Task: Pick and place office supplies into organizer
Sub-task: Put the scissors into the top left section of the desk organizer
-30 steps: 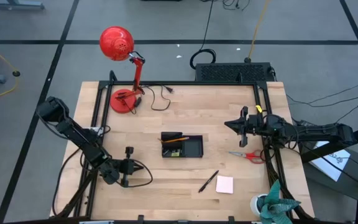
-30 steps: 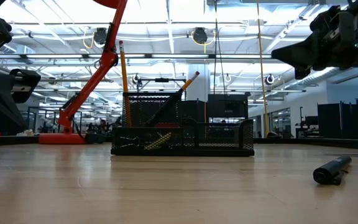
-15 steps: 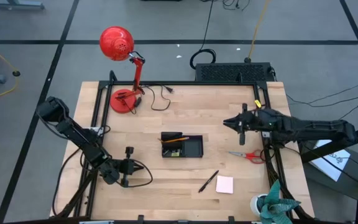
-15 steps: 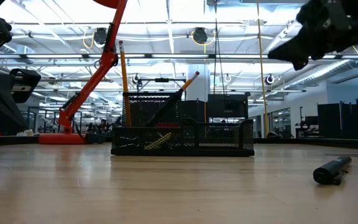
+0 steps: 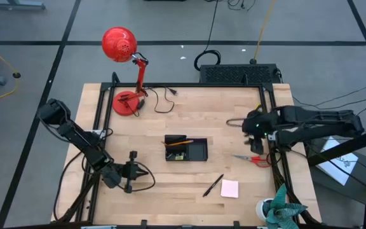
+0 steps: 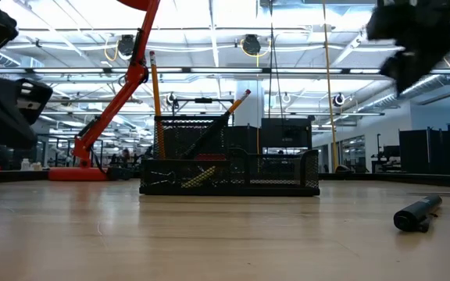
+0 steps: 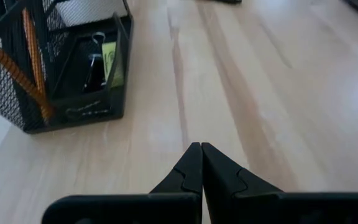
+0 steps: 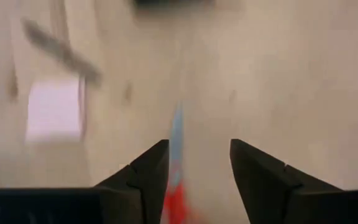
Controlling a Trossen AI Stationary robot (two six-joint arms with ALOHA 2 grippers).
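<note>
The black mesh organizer (image 5: pixel 194 149) stands mid-table and holds two orange pencils (image 6: pixel 155 86), black clips (image 7: pixel 94 59) and a yellow piece (image 7: pixel 109 62). Red-handled scissors (image 5: pixel 253 158) lie flat near the table's right edge. A black pen (image 5: pixel 213 185) and a pink sticky-note pad (image 5: pixel 229 188) lie nearer the near edge. My right gripper (image 5: pixel 254 126) is open, high above the table and pointing down. The scissors (image 8: pixel 176 155) show below it, between its fingers. My left gripper (image 5: pixel 132 168) is shut and empty, low at the near left, left of the organizer (image 7: pixel 61 68).
A red desk lamp (image 5: pixel 124 70) stands at the far left corner with a cable (image 5: pixel 165 102) beside its base. A larger black box (image 5: pixel 237 74) sits beyond the far edge. A teal object (image 5: pixel 278 207) is at the near right corner. Bare wood lies between the organizer and the scissors.
My right gripper has tipped from pointing level toward the table's left edge to pointing down. It has sunk and shifted a little toward the table's right edge, above the scissors. The things on the table have stayed where they were.
</note>
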